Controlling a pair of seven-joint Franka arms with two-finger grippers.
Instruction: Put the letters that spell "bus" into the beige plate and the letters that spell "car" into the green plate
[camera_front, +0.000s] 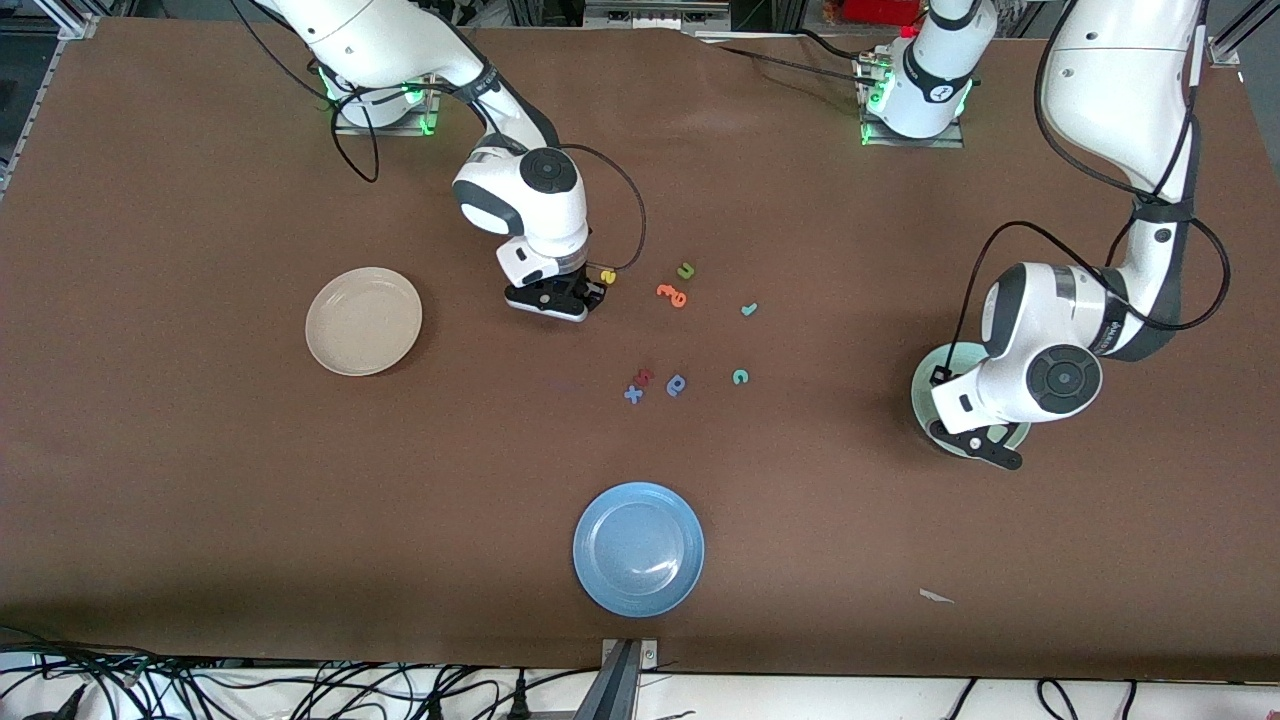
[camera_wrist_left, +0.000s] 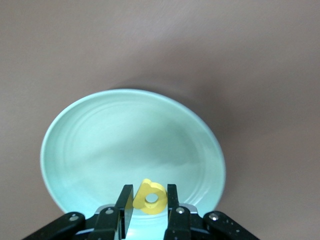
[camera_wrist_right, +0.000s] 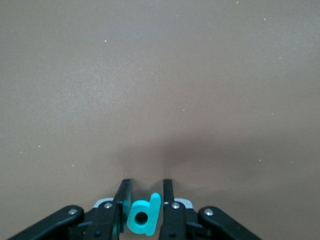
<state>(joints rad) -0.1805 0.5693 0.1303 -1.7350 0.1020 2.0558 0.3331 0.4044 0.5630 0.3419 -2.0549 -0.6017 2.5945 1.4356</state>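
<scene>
Front view, table inventory. Left claw (camera_wrist_left: 150, 200): over the green plate (camera_wrist_left: 100, 145) at the frame's right-hand middle; fingers clamped on the yellow "a" (camera_wrist_left: 150, 197), held above the plate's rim.

Right claw (camera_wrist_right: 142, 202): down at the table (camera_front: 200, 500) in the upper middle of the frame, beside the beige plate (camera_front: 363, 320); the teal "b" (camera_wrist_right: 142, 217) sits between its fingers, which stand close on either side of it.

Loose letters, centre of frame: yellow "s" (camera_front: 607, 276) just beside the right claw; green "u" (camera_front: 686, 270); orange letter (camera_front: 673, 294); teal "r" (camera_front: 748, 310); teal "c" (camera_front: 740, 377); dark blue looped letter (camera_front: 677, 385); blue "x" (camera_front: 633, 394) touching a small red letter (camera_front: 645, 376).

Blue plate (camera_front: 638, 548): lower centre.
</scene>
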